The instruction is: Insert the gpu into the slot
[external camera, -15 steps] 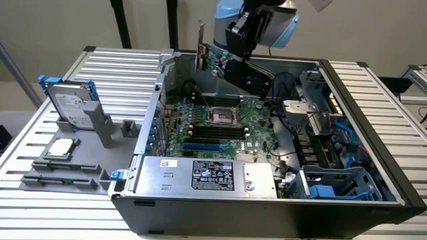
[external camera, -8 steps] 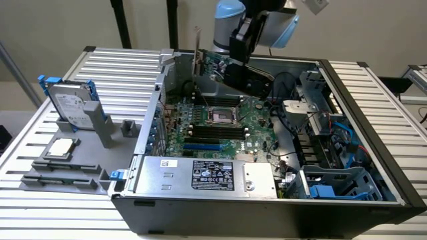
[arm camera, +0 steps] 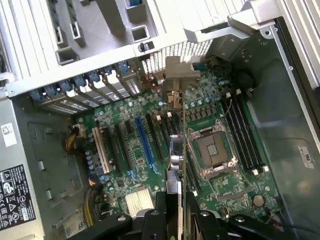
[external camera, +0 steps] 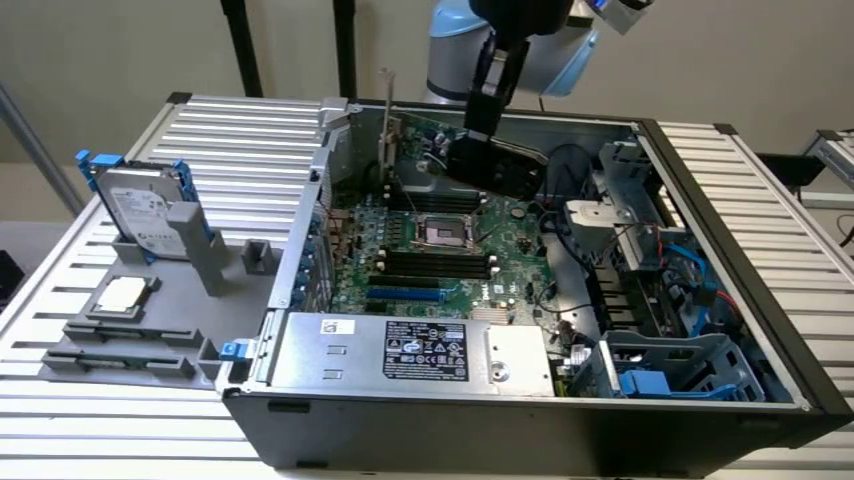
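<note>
The gpu (external camera: 497, 166) hangs above the green motherboard (external camera: 514, 262) inside the open computer case, its black cooler face showing, near the case's far wall. My gripper (external camera: 478, 135) comes down from above and is shut on the card's top edge. In the wrist view the gpu (arm camera: 176, 150) appears edge-on between my fingers (arm camera: 154, 221), with its silver end bracket (arm camera: 176, 75) at the far end near the case's rear openings. The blue slot (arm camera: 144, 142) lies on the board beside the card, parallel to it and apart from it. In the exterior view the slot (external camera: 407, 294) sits nearer the power supply.
A CPU socket (arm camera: 212, 150) and black memory slots (arm camera: 245, 135) lie on the card's other side. The power supply (external camera: 400, 350) fills the case's near end, cables and drive bays (external camera: 654, 290) its right. A hard drive (external camera: 140, 210) stands on the table at the exterior view's left.
</note>
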You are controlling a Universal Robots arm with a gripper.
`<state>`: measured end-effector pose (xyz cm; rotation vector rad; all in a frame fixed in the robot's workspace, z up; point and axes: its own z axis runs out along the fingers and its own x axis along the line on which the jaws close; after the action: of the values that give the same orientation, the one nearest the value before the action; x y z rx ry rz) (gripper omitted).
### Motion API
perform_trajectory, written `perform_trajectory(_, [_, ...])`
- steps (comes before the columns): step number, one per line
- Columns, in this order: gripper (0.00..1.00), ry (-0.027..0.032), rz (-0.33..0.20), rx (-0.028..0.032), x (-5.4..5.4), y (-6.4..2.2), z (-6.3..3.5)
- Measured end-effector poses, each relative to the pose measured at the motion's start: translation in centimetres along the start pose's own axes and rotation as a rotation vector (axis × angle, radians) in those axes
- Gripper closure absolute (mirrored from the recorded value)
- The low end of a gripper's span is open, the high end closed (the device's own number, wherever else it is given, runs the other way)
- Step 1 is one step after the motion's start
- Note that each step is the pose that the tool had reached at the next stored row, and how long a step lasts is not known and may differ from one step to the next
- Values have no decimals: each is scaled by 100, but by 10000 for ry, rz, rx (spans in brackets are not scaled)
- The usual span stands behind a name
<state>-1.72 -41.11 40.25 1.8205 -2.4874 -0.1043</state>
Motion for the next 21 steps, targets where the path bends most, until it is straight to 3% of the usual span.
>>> perform_trajectory(8, [74,82,-1415,11,1,-10,113])
perform_trajectory(13, [74,-2,-1717,-15,65,-31,196])
perform_trajectory(21, [74,-161,-1916,-56,255,-92,326])
